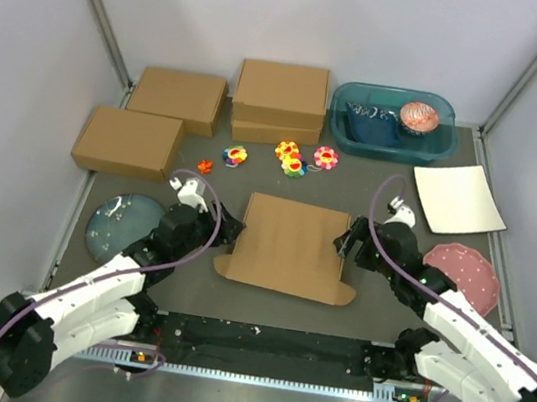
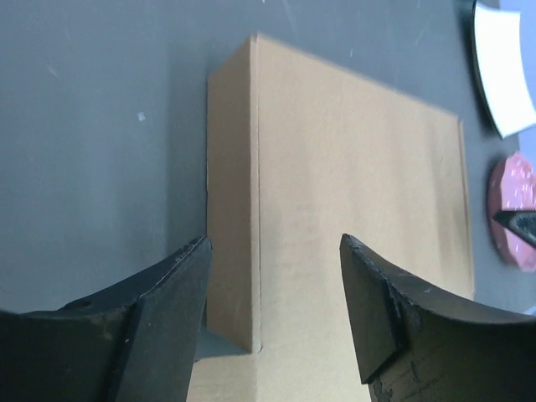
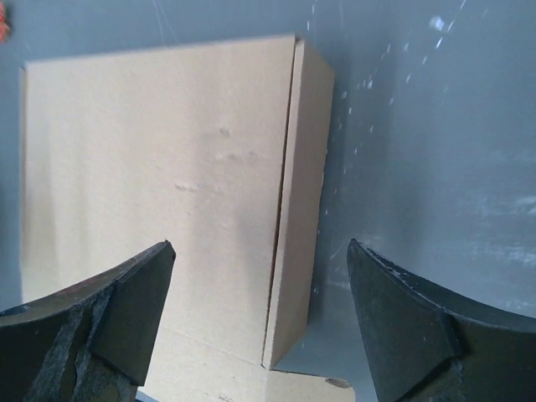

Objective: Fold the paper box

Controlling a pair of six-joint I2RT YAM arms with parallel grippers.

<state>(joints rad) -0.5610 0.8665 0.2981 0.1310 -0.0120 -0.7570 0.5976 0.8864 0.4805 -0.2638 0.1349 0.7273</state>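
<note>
The paper box [image 1: 292, 245] is a brown cardboard piece lying in the middle of the table, its lid down and a flap spread at the near edge. My left gripper [image 1: 234, 228] is open at the box's left side; in the left wrist view its fingers [image 2: 167, 310] straddle the left side wall [image 2: 228, 209]. My right gripper [image 1: 346, 241] is open at the box's right side; in the right wrist view its fingers [image 3: 410, 327] straddle the right side wall [image 3: 301, 218]. Neither gripper holds anything.
Four ready-made brown boxes [image 1: 178, 97] [image 1: 128, 142] [image 1: 279, 102] stand at the back left and centre. A teal bin [image 1: 393, 124], flower toys [image 1: 295, 157], a white sheet [image 1: 458, 197], a pink plate [image 1: 462, 272] and a blue-grey plate [image 1: 124, 223] lie around.
</note>
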